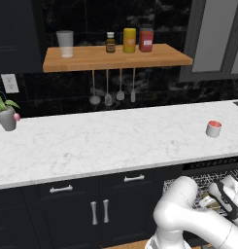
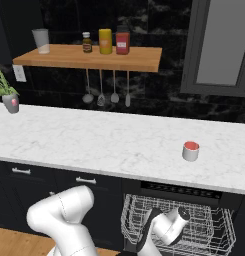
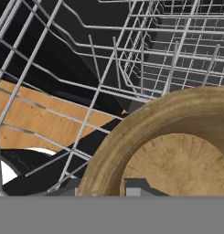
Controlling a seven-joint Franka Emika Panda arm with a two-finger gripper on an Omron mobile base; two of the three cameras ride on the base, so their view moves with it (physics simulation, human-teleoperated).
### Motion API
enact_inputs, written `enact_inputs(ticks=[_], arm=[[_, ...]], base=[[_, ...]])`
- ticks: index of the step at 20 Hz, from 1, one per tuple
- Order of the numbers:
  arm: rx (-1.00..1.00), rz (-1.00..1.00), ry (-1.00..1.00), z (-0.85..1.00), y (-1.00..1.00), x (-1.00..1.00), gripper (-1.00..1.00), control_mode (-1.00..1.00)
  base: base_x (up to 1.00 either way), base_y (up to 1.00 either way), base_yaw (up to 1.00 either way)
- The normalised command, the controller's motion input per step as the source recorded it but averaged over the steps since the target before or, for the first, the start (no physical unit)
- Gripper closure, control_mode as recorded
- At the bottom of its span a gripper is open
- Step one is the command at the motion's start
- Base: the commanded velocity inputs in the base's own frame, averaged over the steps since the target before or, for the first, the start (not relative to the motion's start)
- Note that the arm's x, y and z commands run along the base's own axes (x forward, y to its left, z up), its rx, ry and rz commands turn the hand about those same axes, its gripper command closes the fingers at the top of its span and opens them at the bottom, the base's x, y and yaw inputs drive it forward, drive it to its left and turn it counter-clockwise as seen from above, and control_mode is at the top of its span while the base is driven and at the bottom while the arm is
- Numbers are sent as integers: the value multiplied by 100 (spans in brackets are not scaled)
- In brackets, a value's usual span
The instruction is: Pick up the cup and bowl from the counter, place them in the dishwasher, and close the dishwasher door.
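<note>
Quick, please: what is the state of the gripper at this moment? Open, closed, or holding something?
Gripper: down in the dishwasher rack, fingers on either side of the wooden bowl's rim; whether it grips or has let go cannot be told.

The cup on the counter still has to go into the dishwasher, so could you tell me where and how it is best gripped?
Grip the cup across its rim, one of the jaws inside the red-pink hollow and one outside the grey wall, coming straight down from above. It stands upright, mouth open upward, alone on the counter, with free space all round. I see no handle, so probably any side works.
</note>
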Motion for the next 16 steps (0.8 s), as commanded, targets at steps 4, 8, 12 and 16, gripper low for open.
enact_inputs(ticks=[4,8,12,16], arm=[[0,0,-3,-1,0,-9,100,-100],[0,-3,-7,5,0,10,100,-100],[0,-5,-1,0,0,22,100,-100],[0,-3,0,0,0,14,100,-100]], base=[[0,0,0],[0,0,0],[0,0,0],[0,0,0]])
